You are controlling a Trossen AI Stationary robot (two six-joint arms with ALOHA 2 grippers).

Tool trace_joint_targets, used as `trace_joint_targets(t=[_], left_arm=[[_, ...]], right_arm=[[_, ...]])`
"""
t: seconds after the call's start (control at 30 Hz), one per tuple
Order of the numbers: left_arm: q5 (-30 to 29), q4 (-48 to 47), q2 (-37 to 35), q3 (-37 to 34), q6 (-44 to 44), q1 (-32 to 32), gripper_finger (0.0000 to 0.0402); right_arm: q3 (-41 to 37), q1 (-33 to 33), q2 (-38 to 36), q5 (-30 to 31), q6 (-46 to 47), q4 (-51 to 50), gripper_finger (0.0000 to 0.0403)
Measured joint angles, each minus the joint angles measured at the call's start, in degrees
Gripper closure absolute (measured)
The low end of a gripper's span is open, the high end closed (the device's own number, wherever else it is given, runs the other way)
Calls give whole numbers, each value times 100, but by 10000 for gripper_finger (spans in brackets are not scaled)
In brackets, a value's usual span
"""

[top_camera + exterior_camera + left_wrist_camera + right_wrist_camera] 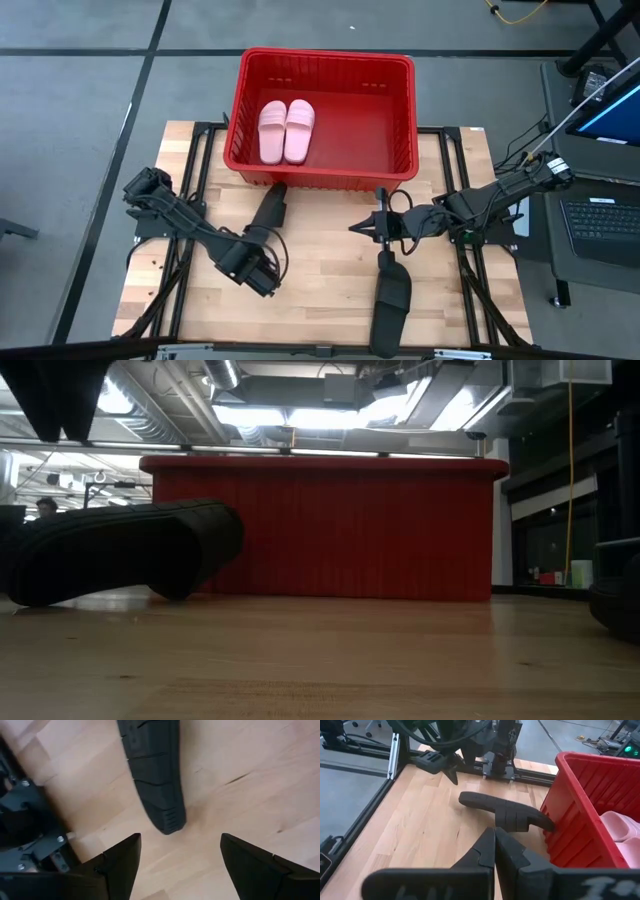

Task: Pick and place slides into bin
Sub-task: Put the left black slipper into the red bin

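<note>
In the low view the bin hides its own contents behind its red wall; the black slide at left is cut off by the frame's left edge; another dark shape is clipped at the right edge, too little showing to tell what it is; in the left wrist view the slide's sole runs out the top edge; in the high view the second black slide reaches the bottom edge.

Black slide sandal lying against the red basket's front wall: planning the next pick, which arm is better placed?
Left. Its open claw already faces that black slide sandal beside the red lattice plastic basket; the right claw is shut, farther off.
</note>
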Motion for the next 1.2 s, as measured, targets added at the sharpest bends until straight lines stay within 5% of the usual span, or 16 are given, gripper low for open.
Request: trace_joint_targets(t=[0.27, 1.2], left_arm=[[-37, 819, 0, -429, 90, 66, 127], [-429, 508, 252, -703, 403, 462, 130]], right_arm=[[0, 0, 0, -6, 0, -187, 395], [0, 1, 0, -4, -131, -187, 395]])
